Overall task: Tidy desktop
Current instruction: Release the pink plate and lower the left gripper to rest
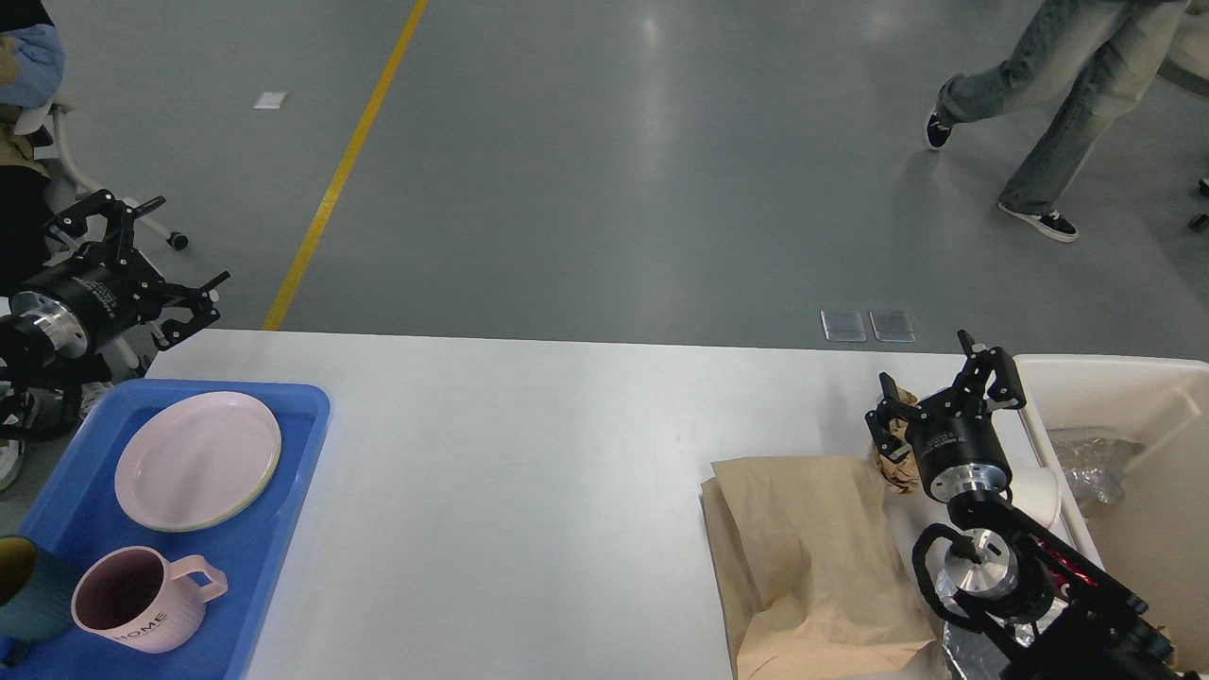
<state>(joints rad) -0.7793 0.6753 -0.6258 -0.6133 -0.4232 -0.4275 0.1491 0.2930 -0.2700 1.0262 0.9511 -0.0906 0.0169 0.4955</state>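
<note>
The white desktop (529,472) fills the lower half of the head view. A flat brown paper bag (812,557) lies on its right part, with a crumpled brown paper wad (894,467) at the bag's far corner. My right gripper (940,392) stands open over that wad, its left finger just above the paper; I cannot tell if it touches. My left gripper (151,253) hovers open and empty beyond the table's far left corner, above the floor.
A blue tray (283,510) at the left holds a pink plate stacked on a yellow one, a pink mug (132,600) and a dark teal cup (24,595). A cream bin (1124,387) with clear plastic inside stands at the right edge. A white cup (1039,491) lies by it. A person (1067,104) walks behind.
</note>
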